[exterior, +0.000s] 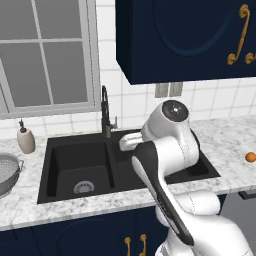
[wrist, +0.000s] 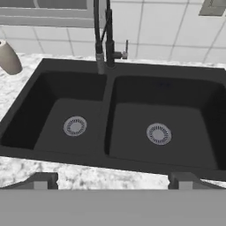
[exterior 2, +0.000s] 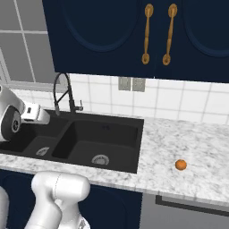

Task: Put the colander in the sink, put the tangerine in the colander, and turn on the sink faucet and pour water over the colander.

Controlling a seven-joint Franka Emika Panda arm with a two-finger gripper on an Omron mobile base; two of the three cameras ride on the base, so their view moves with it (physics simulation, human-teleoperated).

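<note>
The round silver-grey perforated metal colander (exterior: 6, 172) sits on the white marbled table (exterior: 30, 205) at the far left, well apart from the black double-basin sink (exterior: 80, 165), cut off by the picture's edge so barely half of it shows. I'd judge it light and stiff, a bit slick on the curved wall; the rolled rim looks the sensible place to pinch, one finger inside and one outside. The small bright orange tangerine (exterior 2: 180, 164) lies on the table to the right of the sink, well away from it; it should be light, slightly soft, and inclined to roll, so a gentle hold across its middle seems best.

The claw (wrist: 112, 178) hangs over the near edge of the sink, fingers spread wide and holding nothing. Both basins are bare down to their silver drains. The slim dark gooseneck faucet (wrist: 103, 37) stands behind the divider, its arch cut off in the hand view. A beige soap bottle (exterior: 25, 139) stands beside the sink.
</note>
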